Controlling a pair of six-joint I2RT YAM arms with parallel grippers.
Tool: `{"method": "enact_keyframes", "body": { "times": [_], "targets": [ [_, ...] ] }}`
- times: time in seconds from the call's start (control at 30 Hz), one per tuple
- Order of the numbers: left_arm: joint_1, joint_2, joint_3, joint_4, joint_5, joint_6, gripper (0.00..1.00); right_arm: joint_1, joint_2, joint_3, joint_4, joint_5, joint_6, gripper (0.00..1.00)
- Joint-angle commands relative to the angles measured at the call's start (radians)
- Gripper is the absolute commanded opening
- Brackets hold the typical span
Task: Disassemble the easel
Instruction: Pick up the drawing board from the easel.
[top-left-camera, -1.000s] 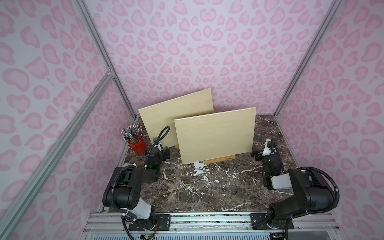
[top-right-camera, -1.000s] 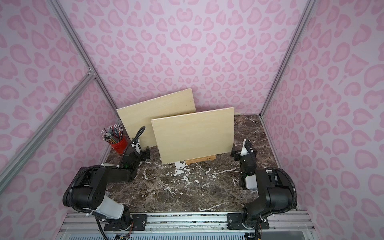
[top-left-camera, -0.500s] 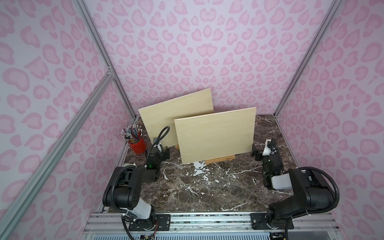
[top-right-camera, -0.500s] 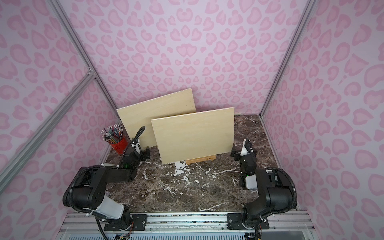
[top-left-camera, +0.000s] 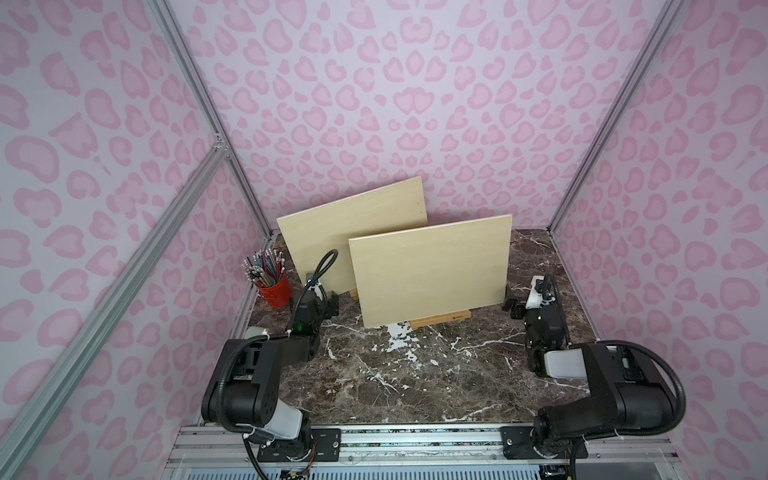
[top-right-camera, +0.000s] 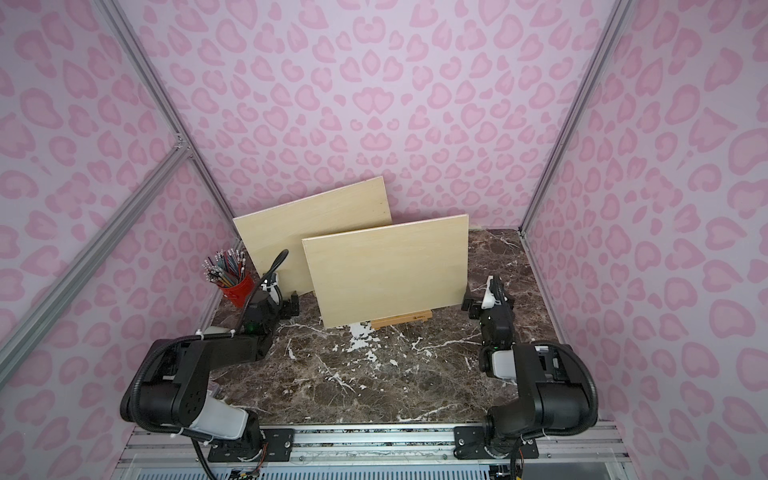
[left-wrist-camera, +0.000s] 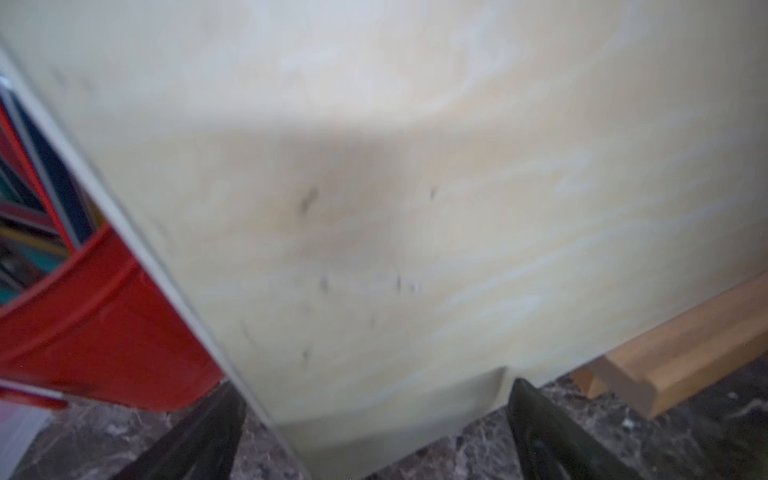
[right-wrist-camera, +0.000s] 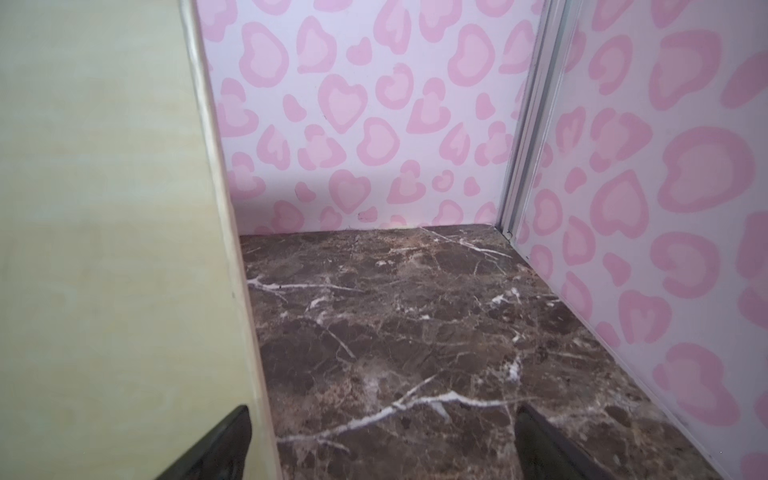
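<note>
A small wooden easel stands at the back of the marble table, and only its front ledge (top-left-camera: 440, 319) (top-right-camera: 401, 320) shows. A pale wooden board (top-left-camera: 430, 270) (top-right-camera: 386, 270) rests on that ledge. A second pale board (top-left-camera: 353, 232) (left-wrist-camera: 415, 187) leans behind it to the left, with another wooden ledge (left-wrist-camera: 673, 357) at its foot. My left gripper (top-left-camera: 326, 300) (left-wrist-camera: 374, 434) is open, its jaws either side of the back board's lower corner. My right gripper (top-left-camera: 519, 300) (right-wrist-camera: 380, 440) is open at the front board's right edge (right-wrist-camera: 232, 249), which lies just inside one fingertip (right-wrist-camera: 224, 440).
A red cup (top-left-camera: 274, 286) (left-wrist-camera: 95, 324) full of pencils stands at the back left, close beside my left gripper. Pink-patterned walls (right-wrist-camera: 374, 124) with metal posts enclose the table on three sides. Bare marble (right-wrist-camera: 415, 324) lies to the right of the front board.
</note>
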Motion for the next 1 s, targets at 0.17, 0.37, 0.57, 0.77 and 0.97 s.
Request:
{"method": "enact_keyframes", "body": {
  "times": [0.17, 0.37, 0.57, 0.77, 0.97],
  "targets": [
    [-0.003, -0.141, 0.177, -0.466, 0.083, -0.058, 0.97, 0.009, -0.209, 0.194, -0.668, 0.010, 0.095, 0.99],
    [-0.012, -0.234, 0.218, -0.721, 0.043, -0.145, 0.96, 0.117, -0.363, 0.211, -0.918, -0.075, 0.175, 0.97],
    [-0.031, -0.393, 0.206, -0.907, 0.126, -0.181, 0.97, 0.269, -0.403, 0.144, -0.954, -0.151, 0.275, 0.98],
    [-0.057, -0.548, 0.175, -0.970, 0.337, -0.171, 0.96, 0.369, -0.325, 0.147, -0.917, -0.179, 0.275, 0.98],
    [-0.059, -0.534, 0.191, -0.920, 0.577, -0.154, 0.94, 0.375, -0.276, 0.173, -0.894, -0.280, 0.244, 0.98]
  ]
}}
